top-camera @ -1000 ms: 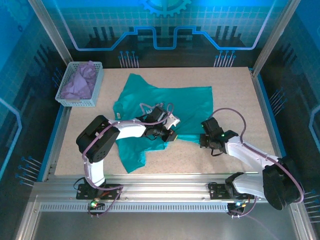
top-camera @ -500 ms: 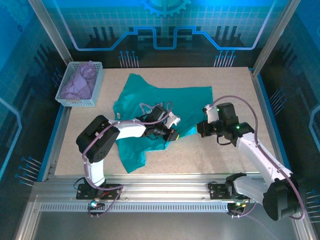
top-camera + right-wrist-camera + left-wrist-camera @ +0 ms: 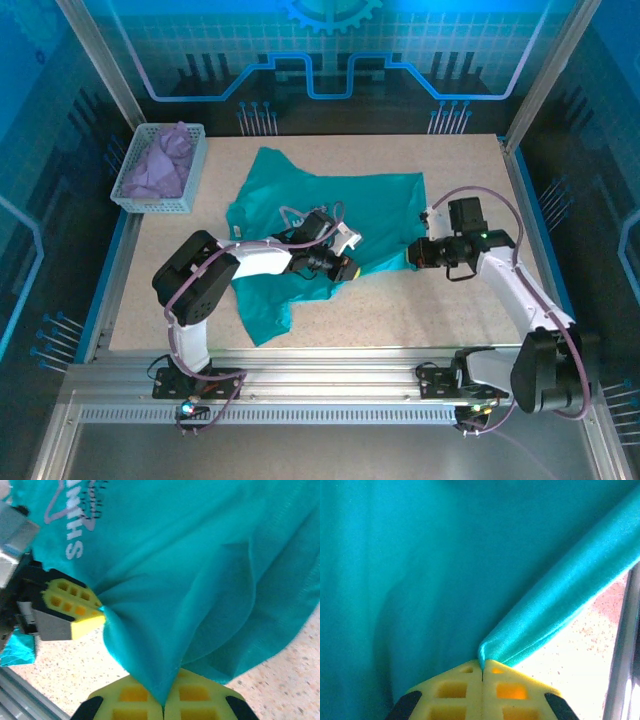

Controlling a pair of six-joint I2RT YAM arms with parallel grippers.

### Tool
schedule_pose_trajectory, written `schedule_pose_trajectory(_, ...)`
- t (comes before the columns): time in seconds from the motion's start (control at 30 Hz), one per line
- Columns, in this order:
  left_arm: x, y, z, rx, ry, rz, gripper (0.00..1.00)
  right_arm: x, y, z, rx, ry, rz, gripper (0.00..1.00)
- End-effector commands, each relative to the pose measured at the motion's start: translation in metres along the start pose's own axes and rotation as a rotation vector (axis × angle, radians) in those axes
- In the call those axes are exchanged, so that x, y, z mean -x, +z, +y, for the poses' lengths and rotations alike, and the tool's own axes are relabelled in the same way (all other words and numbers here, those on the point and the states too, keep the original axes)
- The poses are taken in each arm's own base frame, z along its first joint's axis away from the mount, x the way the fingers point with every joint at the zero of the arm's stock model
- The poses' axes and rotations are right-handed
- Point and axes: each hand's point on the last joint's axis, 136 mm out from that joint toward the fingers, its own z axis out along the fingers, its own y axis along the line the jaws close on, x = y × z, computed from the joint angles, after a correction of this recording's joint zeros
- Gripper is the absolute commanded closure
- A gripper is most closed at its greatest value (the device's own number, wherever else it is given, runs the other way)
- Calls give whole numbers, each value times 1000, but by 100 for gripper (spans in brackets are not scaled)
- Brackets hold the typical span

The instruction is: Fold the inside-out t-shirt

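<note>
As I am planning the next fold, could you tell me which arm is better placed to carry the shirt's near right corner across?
The right arm, probably: its jaws are shut on the t-shirt near that corner, while the left arm pinches the same edge nearer the middle.

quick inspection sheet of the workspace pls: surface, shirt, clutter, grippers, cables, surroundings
surface: speckled beige table, no spills seen
job's things: teal t-shirt spread unevenly mid-table, its near edge lifted between the two grippers
clutter: white basket at the far left corner, holding a lavender cloth
grippers: left gripper, jaws shut on a fold of the t-shirt's edge; right gripper, jaws shut on the t-shirt's edge
cables: purple cables loop off both arms; the left one hangs over the t-shirt
surroundings: metal frame with blue panels behind
</note>
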Motion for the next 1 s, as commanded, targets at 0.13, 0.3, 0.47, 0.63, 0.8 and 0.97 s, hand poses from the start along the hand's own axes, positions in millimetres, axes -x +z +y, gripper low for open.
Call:
schedule_pose_trajectory(0.13, 6, -4, -8, -35, -4, -13, 98, 13, 12, -12, -24, 58, 29, 100)
schedule_pose_trajectory(0.3, 18, -32, -13, 38, -1, -89, 61, 35, 10, -17, -60, 30, -10, 100)
schedule_pose_trajectory(0.47, -5, -100, 1, 299, -203, -173, 49, 49, 22, -16, -29, 41, -27, 100)
schedule_pose_trajectory(0.63, -109, -161, 33, 619, -615, -91, 48, 53, 26, -13, -9, 33, -33, 100)
schedule_pose_trajectory(0.8, -180, -207, 32, 792, -844, -84, 50, 52, 26, -7, 4, 12, -37, 100)
schedule_pose_trajectory(0.97, -225, -216, 29, 892, -954, 6, 49, 52, 23, -2, 17, -6, -57, 100)
